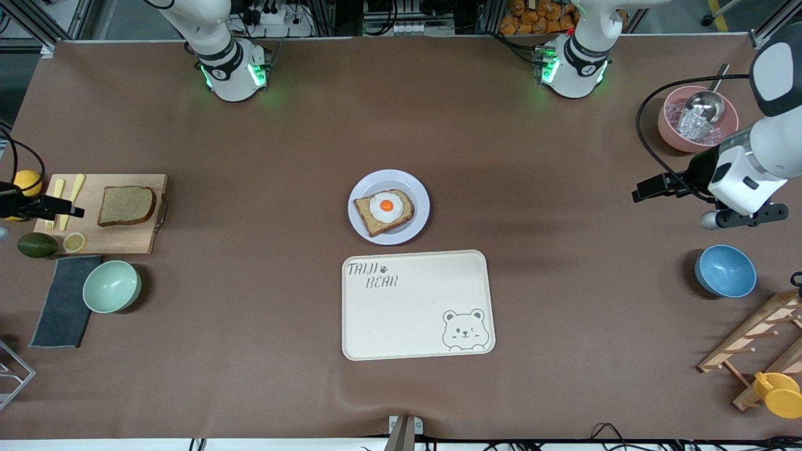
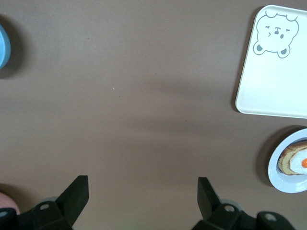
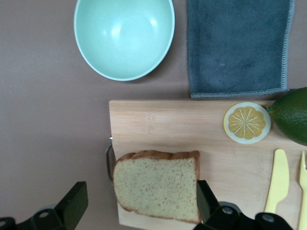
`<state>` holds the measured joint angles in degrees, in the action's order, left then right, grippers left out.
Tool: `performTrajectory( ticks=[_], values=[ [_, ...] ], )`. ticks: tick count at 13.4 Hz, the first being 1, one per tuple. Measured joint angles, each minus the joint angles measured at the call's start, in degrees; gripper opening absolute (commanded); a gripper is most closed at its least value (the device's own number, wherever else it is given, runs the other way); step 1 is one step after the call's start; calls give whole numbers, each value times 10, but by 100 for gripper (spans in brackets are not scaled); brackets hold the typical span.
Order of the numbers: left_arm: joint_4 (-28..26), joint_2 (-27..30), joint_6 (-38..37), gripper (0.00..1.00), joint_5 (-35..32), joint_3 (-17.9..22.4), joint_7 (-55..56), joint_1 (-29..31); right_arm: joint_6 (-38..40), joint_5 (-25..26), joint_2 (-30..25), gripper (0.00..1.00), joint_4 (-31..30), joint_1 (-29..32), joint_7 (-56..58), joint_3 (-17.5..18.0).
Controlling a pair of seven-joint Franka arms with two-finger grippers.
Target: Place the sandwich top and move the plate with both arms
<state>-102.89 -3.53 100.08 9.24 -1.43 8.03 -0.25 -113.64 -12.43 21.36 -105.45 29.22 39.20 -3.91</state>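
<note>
Right gripper (image 3: 139,203) hangs with its fingers spread wide and holding nothing, over the wooden cutting board (image 1: 128,235) at the right arm's end of the table, so that in its wrist view the sandwich top (image 3: 157,184) lies between the two black fingers (image 3: 73,201), one of which shows at the slice's edge. That slice is plain brown wholemeal with a darker crust and a rounded top, lying flat on the board with no topping; beside it on the board sit a lemon slice (image 3: 246,122), a yellow plastic knife (image 3: 277,179) and a fork. My worry is that a descent with the fingers this close to the crust could land one on the bread and squash it, or push it along the board instead of closing around it; soft bread may also tear or droop if pinched hard. At mid-table the plate (image 1: 415,188) holds the egg-topped slice (image 1: 384,211), with the cream bear-printed tray (image 1: 416,305) just beside it, nearer the front camera. A top slice released off-centre could slide off the egg, and uneven lifting by two arms could tip the plate. Left gripper (image 2: 143,199), also fully open and empty, is moving over bare table near the blue bowl (image 1: 725,270).
</note>
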Motion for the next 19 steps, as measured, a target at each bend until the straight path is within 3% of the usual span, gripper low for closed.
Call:
performTrajectory(
  ticks=[4, 8, 11, 14, 16, 17, 19],
  values=[
    [-42, 0, 39, 100, 24, -6, 0, -2, -42, -35, 34, 86, -20, 29, 88, 0],
    [-64, 0, 45, 100, 48, -6, 0, -2, -80, -49, 69, 83, -21, 47, 141, 0],
    [-100, -2, 65, 100, 105, -6, 0, -2, -89, -76, 82, 73, -29, 53, 161, 0],
    [-115, -27, 83, 100, 158, -6, 0, -3, -94, -88, 90, 58, -38, 62, 182, 0],
    [-115, -49, 87, 100, 193, -7, 0, -4, -94, -90, 93, 55, -41, 64, 186, 0],
    [-115, -61, 90, 100, 200, -7, 0, -5, -94, -91, 93, 50, -42, 64, 186, 0],
    [-105, -91, 101, 100, 205, -7, 0, -9, -94, -92, 93, 50, -45, 64, 186, 0]
  ],
)
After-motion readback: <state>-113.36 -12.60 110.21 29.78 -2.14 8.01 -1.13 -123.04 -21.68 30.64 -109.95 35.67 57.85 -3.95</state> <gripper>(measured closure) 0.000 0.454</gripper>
